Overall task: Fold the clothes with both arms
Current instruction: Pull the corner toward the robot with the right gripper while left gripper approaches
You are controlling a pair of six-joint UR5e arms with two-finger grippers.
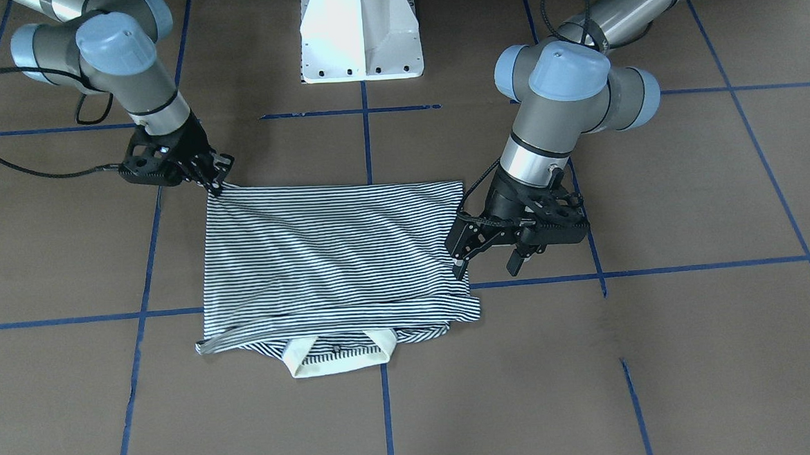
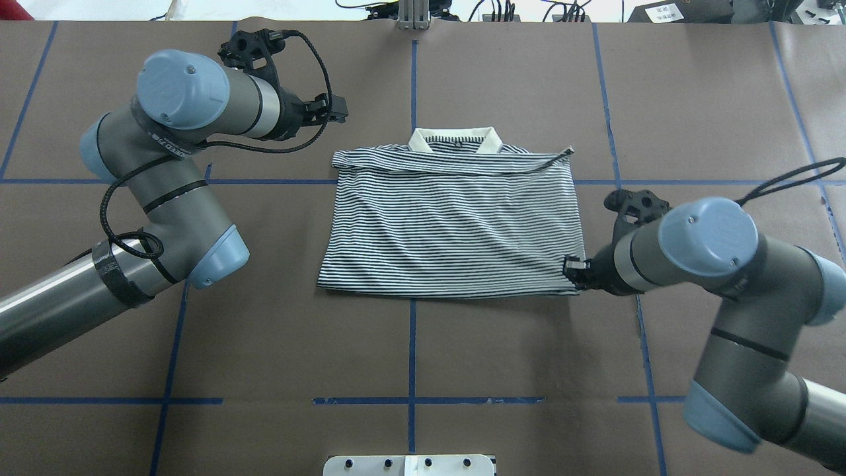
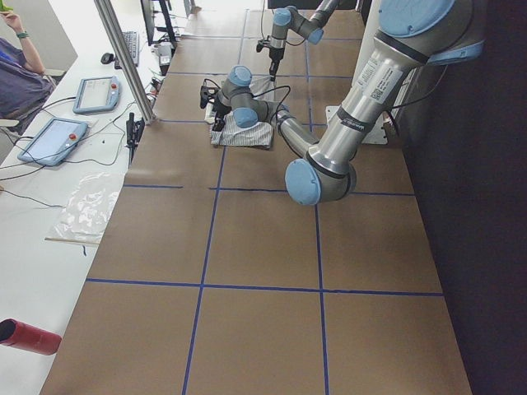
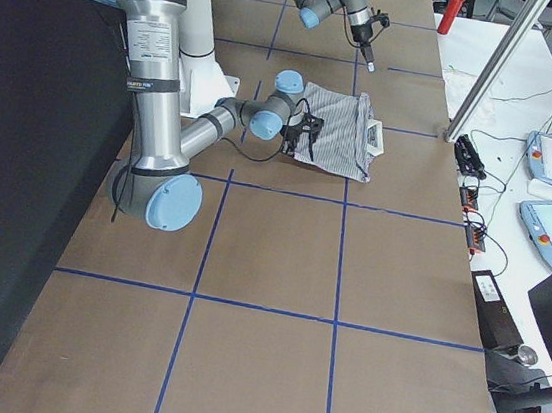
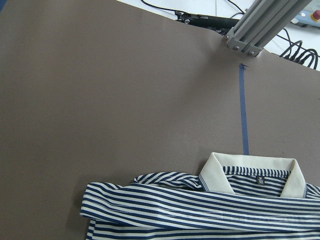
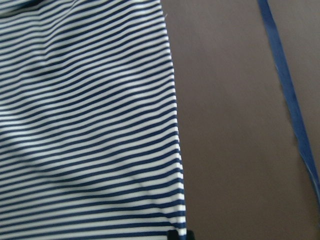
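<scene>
At the tabletop centre lay the folded polo shirt, my right fingers clamped on its 4 o'clock corner, likely to pull it taut, my left fingers apart near 10 o'clock.

In the overhead view, at centre right, the right claw is partly hidden behind the grey metal right arm. The navy-and-white striped polo shirt looks soft and blurred in the right wrist view, cut off at the left, top and bottom edges. The left wrist view's bottom edge crops it too.
</scene>
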